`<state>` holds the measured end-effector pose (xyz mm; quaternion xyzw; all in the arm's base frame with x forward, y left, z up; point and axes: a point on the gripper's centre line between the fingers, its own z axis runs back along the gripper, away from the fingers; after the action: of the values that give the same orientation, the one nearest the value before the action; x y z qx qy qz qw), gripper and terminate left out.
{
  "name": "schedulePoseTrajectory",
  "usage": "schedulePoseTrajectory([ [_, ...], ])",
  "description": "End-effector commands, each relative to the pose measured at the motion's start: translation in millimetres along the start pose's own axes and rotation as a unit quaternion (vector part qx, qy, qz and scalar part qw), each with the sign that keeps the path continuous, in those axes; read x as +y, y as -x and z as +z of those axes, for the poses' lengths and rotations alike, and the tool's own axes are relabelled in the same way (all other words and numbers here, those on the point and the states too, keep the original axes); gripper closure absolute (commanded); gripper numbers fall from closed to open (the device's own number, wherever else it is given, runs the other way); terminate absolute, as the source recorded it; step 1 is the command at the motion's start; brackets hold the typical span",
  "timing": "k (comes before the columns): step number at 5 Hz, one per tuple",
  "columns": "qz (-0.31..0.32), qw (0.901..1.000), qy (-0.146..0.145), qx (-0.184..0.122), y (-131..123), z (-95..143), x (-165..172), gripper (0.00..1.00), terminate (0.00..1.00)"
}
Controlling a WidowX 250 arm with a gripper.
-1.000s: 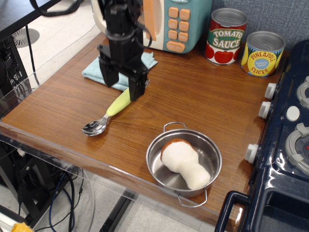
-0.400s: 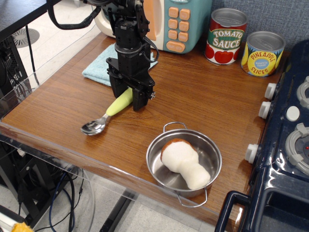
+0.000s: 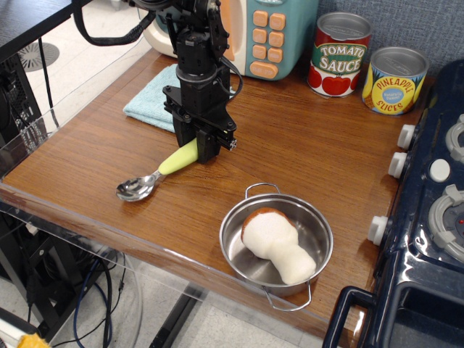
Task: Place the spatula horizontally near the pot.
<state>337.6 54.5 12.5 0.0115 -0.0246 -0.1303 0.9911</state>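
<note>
Gripper (image 3: 197, 151) clamped on the spatula (image 3: 156, 172) handle; bowl rests near the table's (image 3: 304, 152) front-left edge, left of the pot (image 3: 276, 246).

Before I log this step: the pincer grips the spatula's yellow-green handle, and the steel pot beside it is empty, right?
Not quite. The pot isn't empty: a white and brown plush toy lies inside it, as observation.image shows. The rest holds: the pincer grips the spatula by its yellow-green handle.

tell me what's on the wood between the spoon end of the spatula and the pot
Nothing: in the observation.image view, the stretch of table between the spatula bowl and the pot is bare wood.
</note>
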Motion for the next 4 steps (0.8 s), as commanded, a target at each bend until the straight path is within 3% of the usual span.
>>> schedulePoseTrajectory([
  [1,0.034,0.9976,0.001,-0.06,-2,60,-2,1.0,0.0],
  [2,0.136,0.9874,-0.005,-0.082,5,86,9,1.0,0.0],
  [3,0.256,0.9584,-0.032,-0.122,20,112,23,1.0,0.0],
  [4,0.376,0.9157,-0.029,-0.138,34,117,35,1.0,0.0],
])
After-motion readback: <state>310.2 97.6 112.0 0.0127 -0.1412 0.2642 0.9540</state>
